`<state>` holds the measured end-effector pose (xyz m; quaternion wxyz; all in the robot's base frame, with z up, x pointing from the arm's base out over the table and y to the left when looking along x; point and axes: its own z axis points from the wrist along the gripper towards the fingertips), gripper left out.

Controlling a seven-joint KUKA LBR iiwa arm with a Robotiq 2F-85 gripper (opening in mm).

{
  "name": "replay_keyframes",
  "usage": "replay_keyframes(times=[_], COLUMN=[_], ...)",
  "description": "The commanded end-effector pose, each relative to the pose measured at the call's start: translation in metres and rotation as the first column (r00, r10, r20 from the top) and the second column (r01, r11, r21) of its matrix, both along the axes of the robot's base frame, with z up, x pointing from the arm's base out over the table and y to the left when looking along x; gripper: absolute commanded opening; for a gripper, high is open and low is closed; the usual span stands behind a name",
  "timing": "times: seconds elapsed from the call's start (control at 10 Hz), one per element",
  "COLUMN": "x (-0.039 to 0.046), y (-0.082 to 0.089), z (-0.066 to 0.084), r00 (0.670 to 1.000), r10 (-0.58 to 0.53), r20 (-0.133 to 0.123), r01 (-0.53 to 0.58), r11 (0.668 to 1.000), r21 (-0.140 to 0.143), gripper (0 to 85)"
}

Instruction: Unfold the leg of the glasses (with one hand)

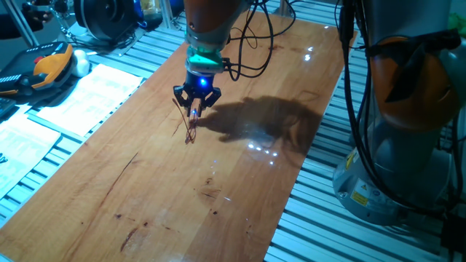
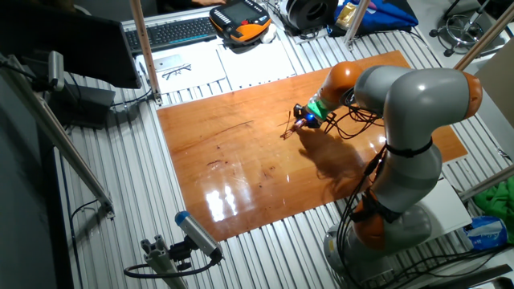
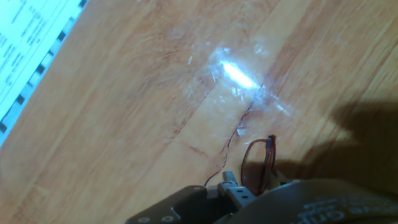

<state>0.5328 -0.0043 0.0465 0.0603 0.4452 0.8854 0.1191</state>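
The glasses (image 1: 191,128) are a thin reddish-brown wire frame that reaches from the fingertips down to the wooden table (image 1: 218,204). My gripper (image 1: 195,109), black with a blue light and a green ring, hangs just above them, partly open around their upper part. In the other fixed view the gripper (image 2: 304,120) is at the table's far middle, with the glasses (image 2: 287,128) to its left. In the hand view one lens rim (image 3: 257,163) stands close to the fingertips (image 3: 227,182), and a thin leg wire (image 3: 241,127) runs away over the wood. The grip point is hidden.
White paper sheets (image 1: 84,94) lie on the slatted bench left of the table. An orange-and-black device (image 1: 51,65) sits behind them. The arm's grey-and-orange base (image 1: 408,124) stands at the right. Cables (image 1: 251,51) hang beside the wrist. A keyboard (image 2: 173,32) lies far off.
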Motion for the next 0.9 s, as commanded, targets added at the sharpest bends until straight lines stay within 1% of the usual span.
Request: replay_keyframes(times=[0.0,0.3,0.5,0.8], x=[0.0,0.0009,0.0012,0.0015], y=[-0.0001,0.0001,0.0,-0.0002], z=[-0.0007,-0.0052,-0.007,-0.0085], r00=[1.0,1.0,0.999,0.999], r10=[-0.001,-0.017,-0.036,-0.049], r20=[0.002,0.005,0.006,0.007], r01=[0.001,0.016,0.036,0.049], r11=[1.0,1.0,0.999,0.999], r21=[0.002,0.005,0.017,0.017], gripper=[34.0,34.0,34.0,34.0])
